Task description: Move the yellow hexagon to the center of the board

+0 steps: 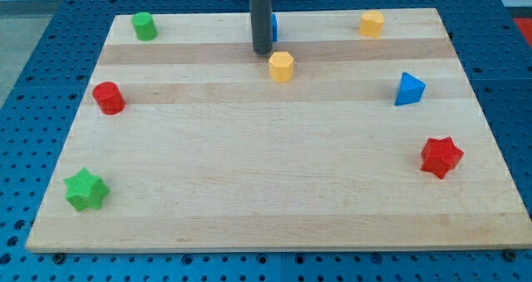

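Upright, my tip (263,51) stands just above-left of the yellow hexagon (282,66).

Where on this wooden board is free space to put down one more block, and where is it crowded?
The widest bare patch is the board's middle, bordered by the yellow hexagon above, red cylinder and green star left, blue triangular block and red star right. It is crowded at top centre, where my tip sits beside that hexagon.

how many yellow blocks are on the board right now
2: a yellow hexagon just below my tip near the top middle, and another yellow block at the view's top right. None appear hidden.
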